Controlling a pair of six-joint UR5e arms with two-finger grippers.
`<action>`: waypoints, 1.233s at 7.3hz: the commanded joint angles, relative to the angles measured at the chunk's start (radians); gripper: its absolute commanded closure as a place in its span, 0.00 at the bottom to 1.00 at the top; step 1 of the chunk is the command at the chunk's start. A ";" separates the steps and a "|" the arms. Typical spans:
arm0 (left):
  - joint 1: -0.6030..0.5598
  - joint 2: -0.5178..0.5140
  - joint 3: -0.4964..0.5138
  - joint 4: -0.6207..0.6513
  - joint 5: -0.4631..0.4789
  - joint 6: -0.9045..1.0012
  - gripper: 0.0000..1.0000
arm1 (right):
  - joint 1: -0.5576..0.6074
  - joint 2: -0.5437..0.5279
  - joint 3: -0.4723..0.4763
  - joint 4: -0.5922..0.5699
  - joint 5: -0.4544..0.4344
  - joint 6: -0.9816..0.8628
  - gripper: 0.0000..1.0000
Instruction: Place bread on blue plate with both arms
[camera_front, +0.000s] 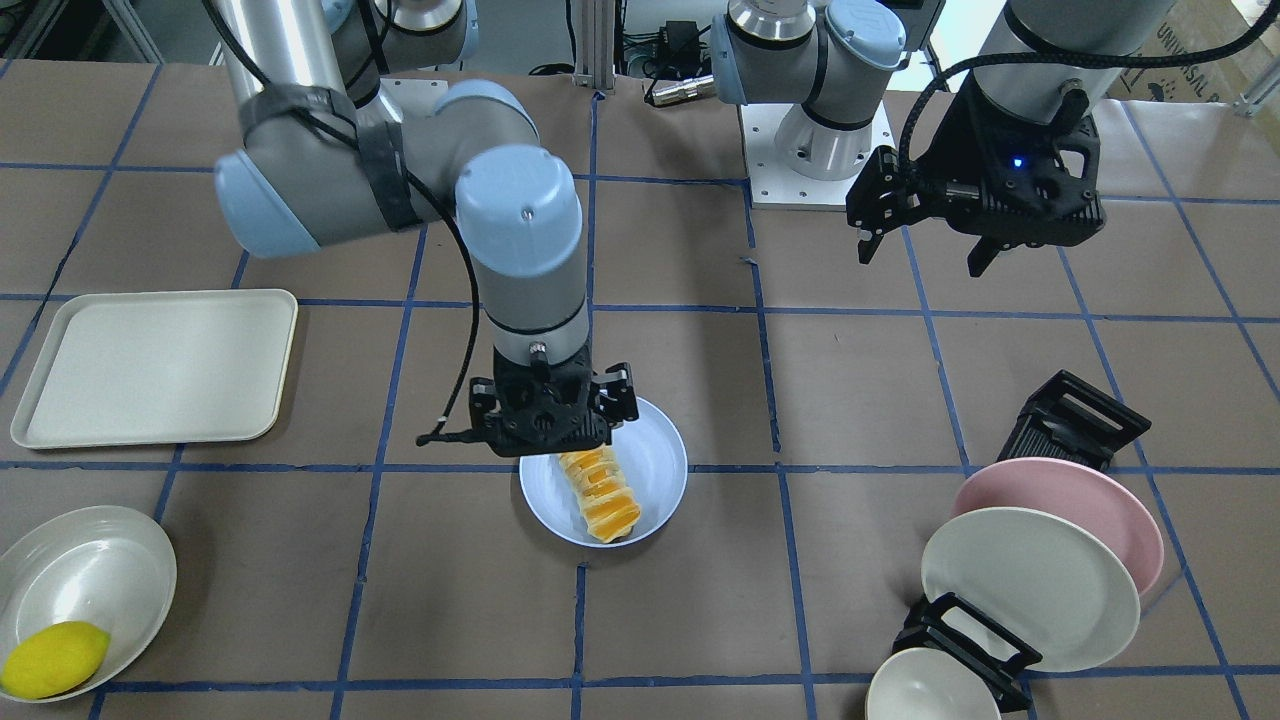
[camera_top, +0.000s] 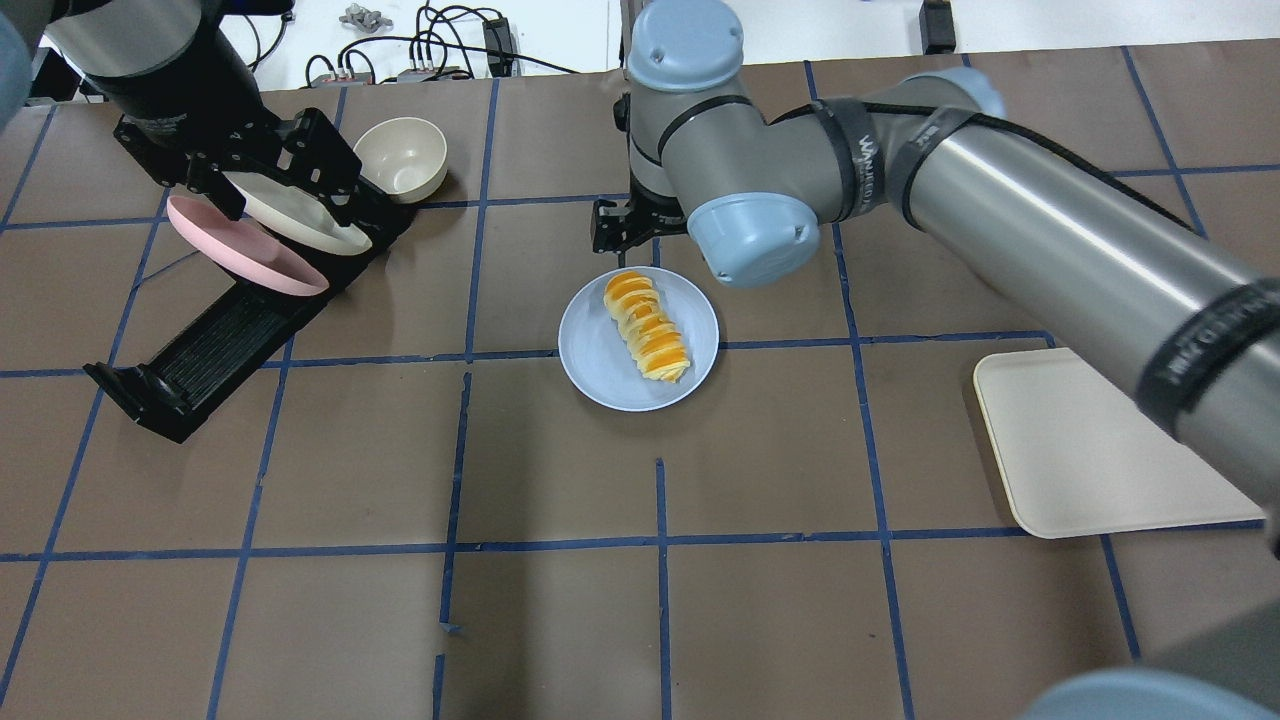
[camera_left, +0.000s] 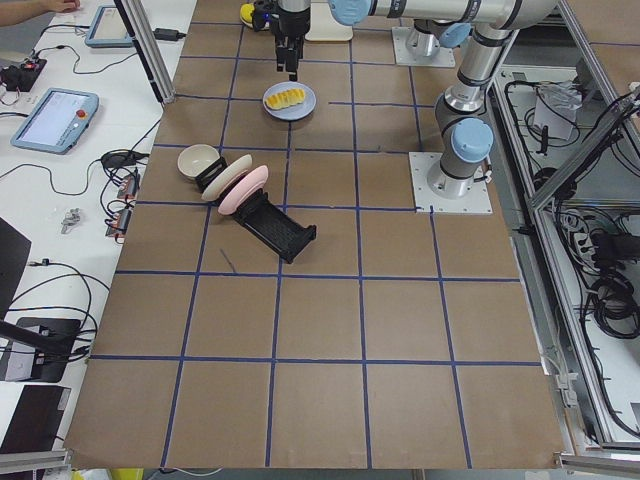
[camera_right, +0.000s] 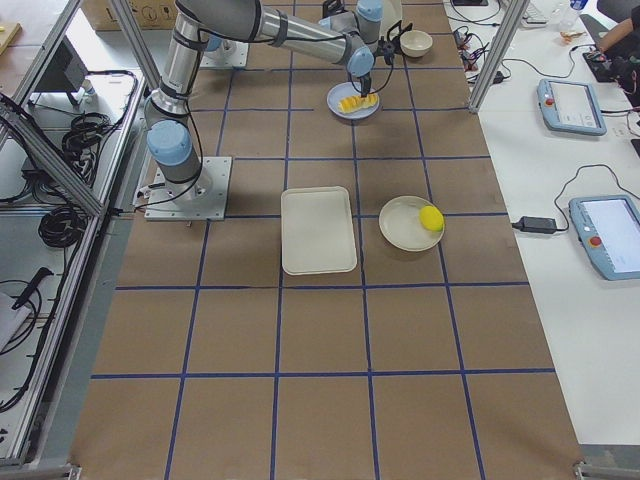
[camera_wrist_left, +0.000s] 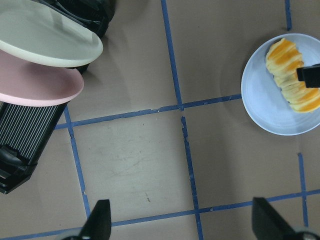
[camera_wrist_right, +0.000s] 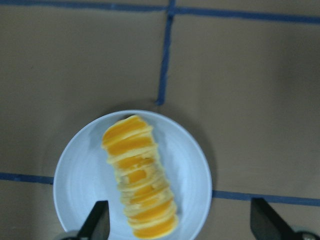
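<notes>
Currently: bread on blue plate, both grippers open

Item 1. The bread lies flat on the blue plate, lengthwise across its middle and inside the rim. Nothing else rests on this plate.

Item 2. The right gripper hangs over the blue plate, pointing straight down. In the right wrist view its fingers stand wide apart, one to each side of the loaf, and grip nothing. No contact with bread or plate is visible.

Item 3. The left gripper is raised off the table, well apart from the blue plate on the robot's left. Its jaws are spread and hold nothing.

Item 4. Also on the robot's left of the blue plate, a black rack carries a pink plate and a cream plate, both tilted, with a small bowl just beside them.

Item 5. On the opposite side of the blue plate lie a cream tray and a white bowl containing a lemon.
</notes>
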 joint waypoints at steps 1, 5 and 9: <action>0.001 0.001 0.004 -0.018 0.000 -0.074 0.00 | -0.118 -0.186 0.025 0.120 -0.082 -0.014 0.00; -0.004 -0.002 0.003 -0.018 -0.001 -0.088 0.00 | -0.217 -0.386 0.028 0.408 0.044 0.000 0.00; -0.005 0.001 0.003 -0.020 0.006 -0.089 0.00 | -0.243 -0.455 0.062 0.487 0.060 -0.325 0.07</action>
